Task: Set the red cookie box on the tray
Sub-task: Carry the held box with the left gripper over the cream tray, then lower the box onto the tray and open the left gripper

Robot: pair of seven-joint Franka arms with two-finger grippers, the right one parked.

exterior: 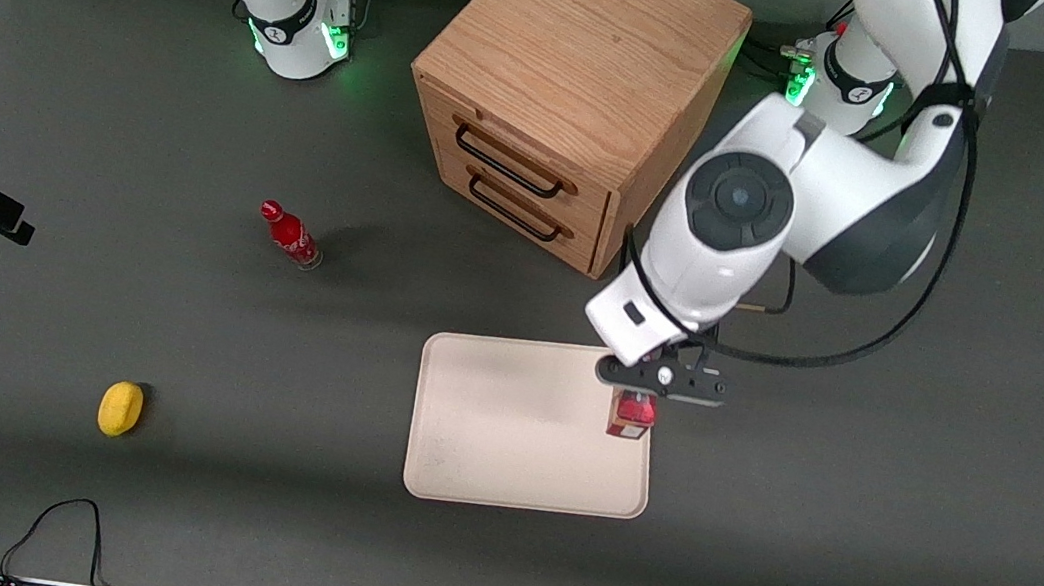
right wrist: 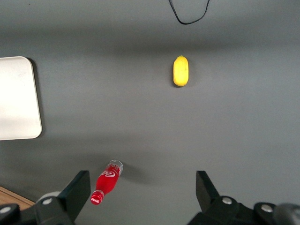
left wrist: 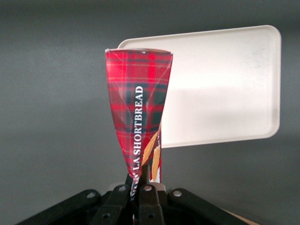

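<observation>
While the fingers pinch it: the gripper (exterior: 638, 389) holds one red cookie box (exterior: 632, 416) above the tray's edge nearest the working arm's end of the worktop.
Count, task things: one red cookie box, one tray (exterior: 504, 432).
Count, other things: one wooden drawer cabinet (exterior: 569, 87) with two drawers, one small red bottle (exterior: 289, 235), one yellow lemon-like fruit (exterior: 120, 408).
Fingers: closed tight across the middle of the box, its cardboard squeezed flat between them in the left wrist view (left wrist: 140, 187); the box widens away from them to the end in view.
Box long axis: lies about level across the fingers, one end toward the front camera; in the front view only its short end and a little side show under the gripper.
Box markings: red tartan (left wrist: 138, 93), white lettering "SHORTBREAD" along its length, tan cookie pictures near the fingers.
Box contact: it hangs well clear of the tray.
Tray: cream-white (left wrist: 225, 89), flat on the dark grey worktop (exterior: 854, 528), in front of the cabinet and nearer the front camera, nothing lying on its surface apart from the box above its rim.
Bottle: upright (right wrist: 107, 183), toward the parked arm's end, well apart from the tray.
Yellow fruit: nearer the front edge of the worktop (right wrist: 181, 71), farther still toward the parked arm's end.
</observation>
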